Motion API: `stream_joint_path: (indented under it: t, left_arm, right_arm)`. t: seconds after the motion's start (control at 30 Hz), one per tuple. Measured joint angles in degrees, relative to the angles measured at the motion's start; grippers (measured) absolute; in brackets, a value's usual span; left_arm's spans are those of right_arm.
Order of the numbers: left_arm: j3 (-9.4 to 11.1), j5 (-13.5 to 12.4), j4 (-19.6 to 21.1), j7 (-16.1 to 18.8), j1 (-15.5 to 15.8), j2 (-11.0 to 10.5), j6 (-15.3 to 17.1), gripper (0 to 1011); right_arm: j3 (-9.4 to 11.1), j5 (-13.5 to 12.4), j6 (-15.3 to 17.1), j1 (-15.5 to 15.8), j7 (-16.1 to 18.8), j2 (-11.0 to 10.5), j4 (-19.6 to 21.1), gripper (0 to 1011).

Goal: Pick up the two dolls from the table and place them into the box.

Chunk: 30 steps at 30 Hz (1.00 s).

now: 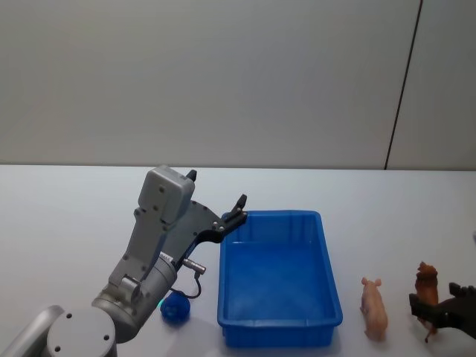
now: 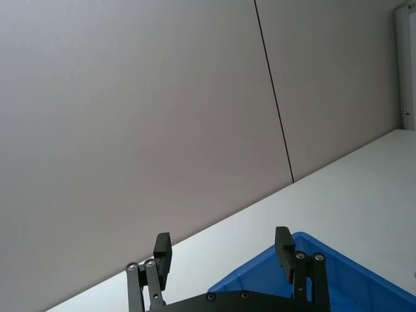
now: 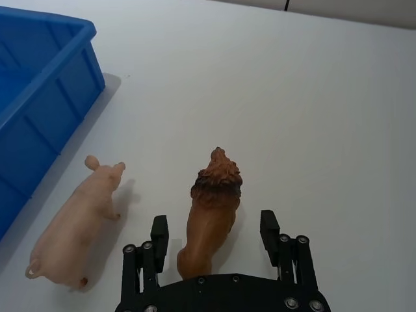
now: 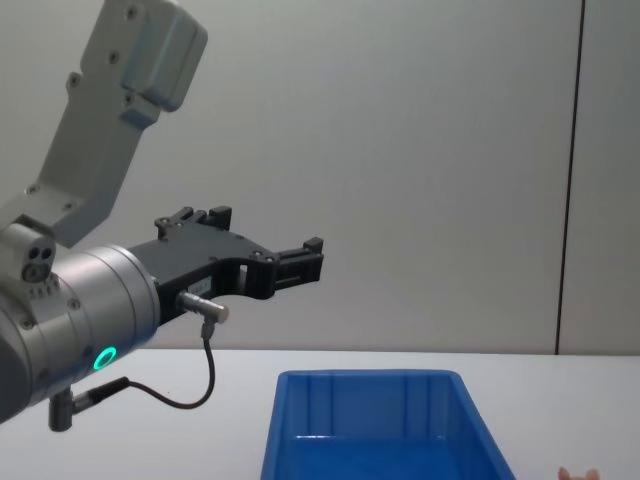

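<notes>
Right wrist view is showing the right arm's jaws gaping empty astride the reddish-brown doll [image 3: 211,221], seemingly lining up a grasp, the pink doll [image 3: 75,224] lying beside it on the worktop [image 3: 292,97] near the box [image 3: 39,97], the left arm's jaws idling open over the box's left rim.

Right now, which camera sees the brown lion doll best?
The right wrist view. There the brown lion doll is close and shown whole, from mane to back end, between the fingers of the open right gripper. The head view shows it farther off, with its lower part behind that gripper.
</notes>
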<state>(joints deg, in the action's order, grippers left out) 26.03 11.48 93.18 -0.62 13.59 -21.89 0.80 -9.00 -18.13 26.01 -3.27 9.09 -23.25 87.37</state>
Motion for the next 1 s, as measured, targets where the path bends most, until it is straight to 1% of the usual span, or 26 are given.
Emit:
stream_joint_path:
  t: [0.07, 0.2, 0.23, 0.3, 0.33, 0.37, 0.4, 0.5, 0.53, 0.63, 0.73, 1.0]
  left_arm:
    - [0.0, 0.0, 0.0, 0.0, 0.0, 0.0, 0.0, 1001]
    - [0.0, 0.0, 0.0, 0.0, 0.0, 0.0, 0.0, 1001]
    - [0.0, 0.0, 0.0, 0.0, 0.0, 0.0, 0.0, 1001]
    - [0.0, 0.0, 0.0, 0.0, 0.0, 0.0, 0.0, 1001]
    - [0.0, 0.0, 0.0, 0.0, 0.0, 0.0, 0.0, 1001]
    - [0.0, 0.0, 0.0, 0.0, 0.0, 0.0, 0.0, 1001]
    - [0.0, 0.0, 0.0, 0.0, 0.0, 0.0, 0.0, 1001]
    - [0.0, 0.0, 0.0, 0.0, 0.0, 0.0, 0.0, 1001]
    - [0.0, 0.0, 0.0, 0.0, 0.0, 0.0, 0.0, 1001]
    - [0.0, 0.0, 0.0, 0.0, 0.0, 0.0, 0.0, 1001]
    - [0.0, 0.0, 0.0, 0.0, 0.0, 0.0, 0.0, 1001]
    - [0.0, 0.0, 0.0, 0.0, 0.0, 0.0, 0.0, 1001]
  right_arm:
    - [0.0, -0.2, 0.6, -0.3, 0.1, 0.1, -0.3, 867]
    - [-0.1, -0.5, 1.6, -1.0, 0.3, 0.4, -1.2, 763]
    - [-0.1, -0.7, 1.9, -1.3, 0.4, 0.6, -1.6, 706]
    - [-0.1, -0.8, 2.2, -1.5, 0.5, 0.7, -1.9, 674]
    - [-0.2, -0.9, 2.4, -1.7, 0.6, 0.8, -2.2, 626]
    - [-0.2, -0.9, 2.5, -1.8, 0.6, 0.9, -2.3, 615]
    - [-0.2, -1.0, 2.7, -2.0, 0.7, 1.0, -2.5, 546]
    - [-0.2, -1.2, 2.8, -2.3, 0.7, 1.1, -2.8, 486]
    - [-0.2, -1.2, 2.8, -2.4, 0.8, 1.1, -2.9, 426]
    - [-0.1, -1.2, 2.4, -2.8, 0.7, 1.3, -3.1, 384]
    - [-0.1, -1.2, 1.8, -3.0, 0.7, 1.3, -3.1, 384]
    - [0.1, -0.9, -1.4, -3.7, 0.2, 1.6, -2.5, 384]
